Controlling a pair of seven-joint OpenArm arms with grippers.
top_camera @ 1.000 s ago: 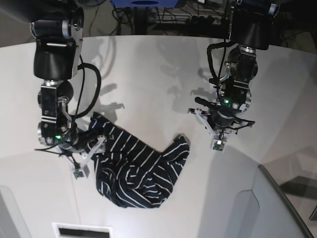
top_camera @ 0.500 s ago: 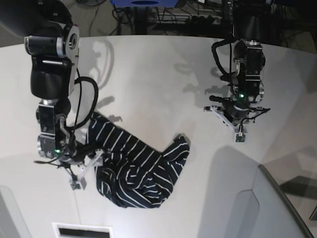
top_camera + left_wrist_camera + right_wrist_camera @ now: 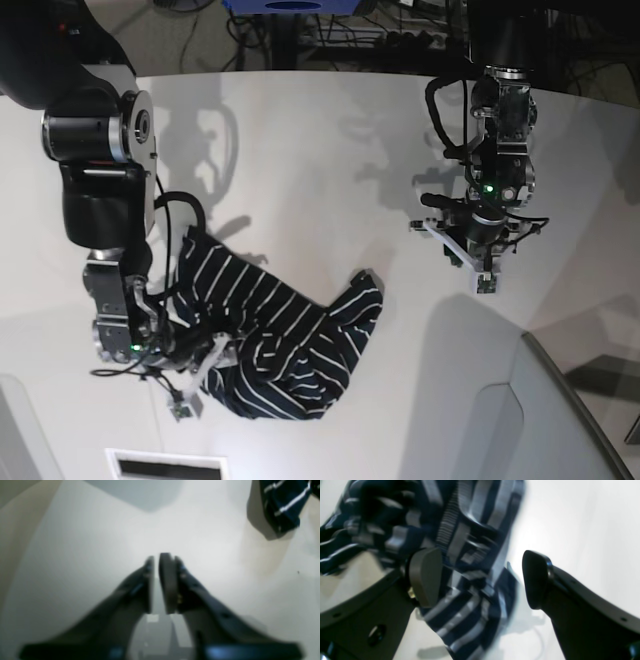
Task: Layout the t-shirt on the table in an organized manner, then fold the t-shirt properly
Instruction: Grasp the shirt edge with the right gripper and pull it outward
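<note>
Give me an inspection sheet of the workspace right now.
Surface: white table, bare apart from the shirt.
Job's things: striped navy t-shirt, crumpled in a heap, not laid out.
Clutter: nothing seen.
Grippers: right gripper open, jaws either side of a fold of shirt; left gripper has a narrow gap between its jaws, holds nothing, above bare table apart from the shirt.
Cables: black cables looped along both arms.
Surroundings: dark equipment behind the table.
</note>
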